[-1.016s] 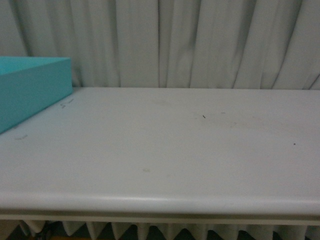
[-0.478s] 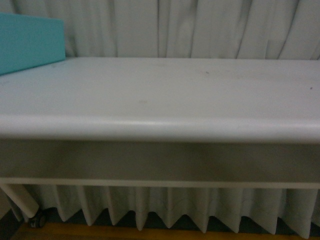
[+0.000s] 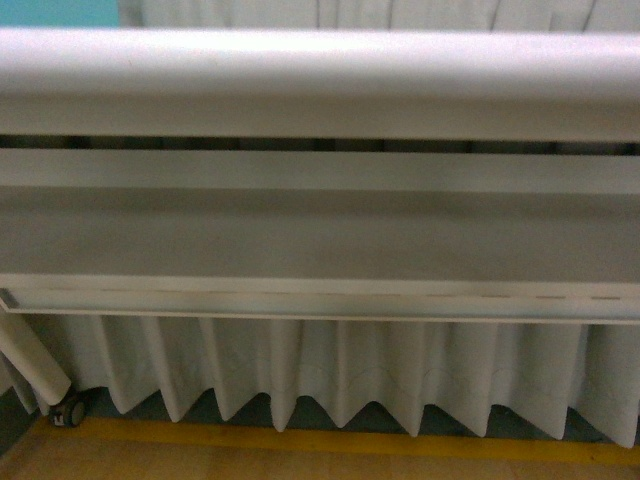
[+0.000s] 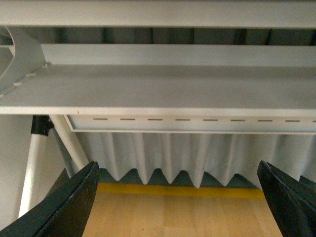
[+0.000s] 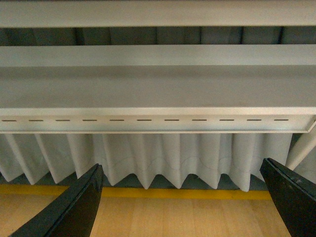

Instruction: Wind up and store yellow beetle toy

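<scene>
Front view: table edge [image 3: 320, 85], shelf [image 3: 320, 235], curtain, no yellow beetle toy; left wrist: left gripper [image 4: 180, 197] spread, empty, shelf ahead; right wrist: right gripper [image 5: 180, 200] likewise; toy unseen, handling and hold impossible to judge.

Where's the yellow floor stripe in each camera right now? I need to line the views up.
Front view: yellow stripe along the bottom, under the curtain hem.
Left wrist view: low in the picture, between the open fingers.
Right wrist view: low in the picture, likewise.
Shared landmark: the scalloped curtain hem right above the stripe.
</scene>
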You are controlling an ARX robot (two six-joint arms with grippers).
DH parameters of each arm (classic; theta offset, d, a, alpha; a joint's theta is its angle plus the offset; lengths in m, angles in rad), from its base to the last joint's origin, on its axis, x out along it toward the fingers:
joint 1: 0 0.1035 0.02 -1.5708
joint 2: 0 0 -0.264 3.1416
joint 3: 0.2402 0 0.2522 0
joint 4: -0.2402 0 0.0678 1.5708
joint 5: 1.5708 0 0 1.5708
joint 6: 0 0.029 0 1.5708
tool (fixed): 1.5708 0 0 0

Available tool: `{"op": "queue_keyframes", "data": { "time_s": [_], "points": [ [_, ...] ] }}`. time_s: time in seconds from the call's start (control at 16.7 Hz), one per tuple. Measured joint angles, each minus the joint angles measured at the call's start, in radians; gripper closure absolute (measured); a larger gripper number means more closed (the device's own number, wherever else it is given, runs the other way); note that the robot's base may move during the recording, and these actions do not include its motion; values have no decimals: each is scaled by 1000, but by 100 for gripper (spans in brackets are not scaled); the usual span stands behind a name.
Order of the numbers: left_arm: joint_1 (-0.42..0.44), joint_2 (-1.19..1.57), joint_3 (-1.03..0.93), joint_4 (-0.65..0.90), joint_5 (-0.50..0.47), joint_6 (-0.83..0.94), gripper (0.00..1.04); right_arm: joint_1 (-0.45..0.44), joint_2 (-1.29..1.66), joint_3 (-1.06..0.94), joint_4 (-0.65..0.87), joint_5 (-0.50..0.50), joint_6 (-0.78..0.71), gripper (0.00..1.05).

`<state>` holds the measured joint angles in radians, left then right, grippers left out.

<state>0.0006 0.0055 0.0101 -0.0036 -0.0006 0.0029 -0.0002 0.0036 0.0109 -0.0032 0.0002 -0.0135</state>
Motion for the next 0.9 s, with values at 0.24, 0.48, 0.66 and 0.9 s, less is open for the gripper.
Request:
{"op": "queue_keyframes", "data": {
  "time_s": [0.24, 0.48, 0.66, 0.9],
  "points": [
    [0, 0, 0, -2, 0, 0, 7, 0, 0, 0, -3, 0, 0, 7],
    [0, 0, 0, -1, 0, 0, 7, 0, 0, 0, -2, 0, 0, 7],
    [0, 0, 0, -1, 0, 0, 7, 0, 0, 0, -2, 0, 0, 7],
    [0, 0, 0, -1, 0, 0, 7, 0, 0, 0, -2, 0, 0, 7]
  ]
}}
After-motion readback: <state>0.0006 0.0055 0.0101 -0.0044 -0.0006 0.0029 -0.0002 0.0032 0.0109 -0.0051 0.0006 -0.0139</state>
